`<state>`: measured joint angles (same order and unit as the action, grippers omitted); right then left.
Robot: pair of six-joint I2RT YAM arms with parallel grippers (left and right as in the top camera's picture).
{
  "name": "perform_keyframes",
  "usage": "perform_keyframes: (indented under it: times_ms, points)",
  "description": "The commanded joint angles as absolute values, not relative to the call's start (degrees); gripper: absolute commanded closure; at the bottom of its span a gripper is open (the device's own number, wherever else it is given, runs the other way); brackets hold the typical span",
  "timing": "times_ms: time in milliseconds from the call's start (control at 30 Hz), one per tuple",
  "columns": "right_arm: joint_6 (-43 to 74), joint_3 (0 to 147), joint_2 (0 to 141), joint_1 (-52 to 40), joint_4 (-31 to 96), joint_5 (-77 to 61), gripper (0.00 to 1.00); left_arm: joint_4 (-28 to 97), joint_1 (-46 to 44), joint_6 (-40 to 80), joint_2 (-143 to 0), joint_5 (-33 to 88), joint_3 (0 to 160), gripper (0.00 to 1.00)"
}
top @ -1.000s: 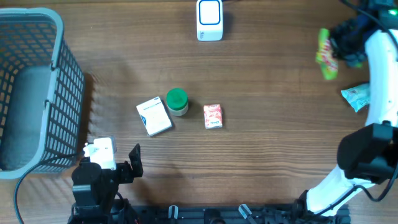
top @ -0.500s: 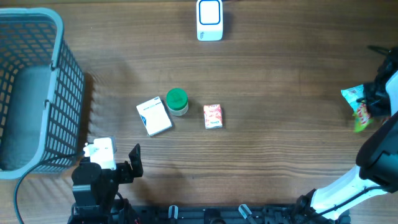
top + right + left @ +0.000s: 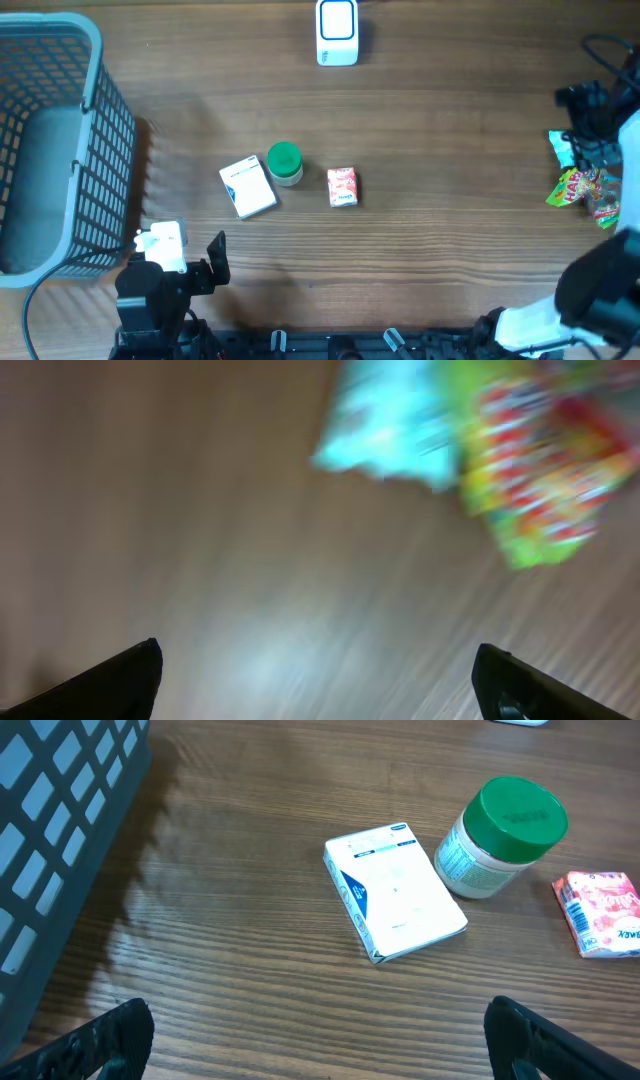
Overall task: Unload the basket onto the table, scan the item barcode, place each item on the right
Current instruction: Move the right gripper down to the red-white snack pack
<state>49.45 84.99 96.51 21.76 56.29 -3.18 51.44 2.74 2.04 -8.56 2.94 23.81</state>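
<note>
Candy bag [image 3: 585, 192] lies flat at the far right edge of the table [image 3: 450, 120], touching or just beside a teal packet [image 3: 560, 148], and nothing holds it. Right tool [image 3: 320, 680] hangs above that pair with its jaws spread wide and empty. The wrist view is badly blurred, but both packets show beyond the fingers, not between them. Left tool [image 3: 315, 1040] is parked low at the near left, jaws wide too, nothing in them.

Scanner [image 3: 337, 32] sits at the top centre, well apart from everything. In mid-table wait a white box [image 3: 247, 187], a green-lidded jar [image 3: 285, 164] touching or just beside it, and a pink pack [image 3: 342, 186] a little to their right.

My read: the bag looks set down in a side pile, so a fresh pick comes next. That calls for a reach to mid-table, the pink pack being nearest the right arm. The tool must close on it and turn its barcode toward the scanner. I can't see where that barcode is.
</note>
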Motion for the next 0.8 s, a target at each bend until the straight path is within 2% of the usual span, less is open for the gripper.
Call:
perform_keyframes:
  times_ms: [0,333,567,767]
  points:
    - [45.4,86.4,91.9,12.9,57.0,-9.3,0.00,51.3,3.0,1.8,-8.2,3.6,23.5,0.00]
    - [39.0,84.8,91.9,-16.0,59.0,-7.7,0.00,51.3,3.0,1.8,-8.2,3.6,23.4,0.00]
    - [38.9,83.4,93.5,-26.0,61.1,-6.0,0.00,51.3,3.0,1.8,-8.2,3.6,23.4,0.00]
    - [32.8,75.3,97.4,-32.7,51.9,-6.0,0.00,51.3,3.0,1.8,-8.2,3.6,23.4,0.00]
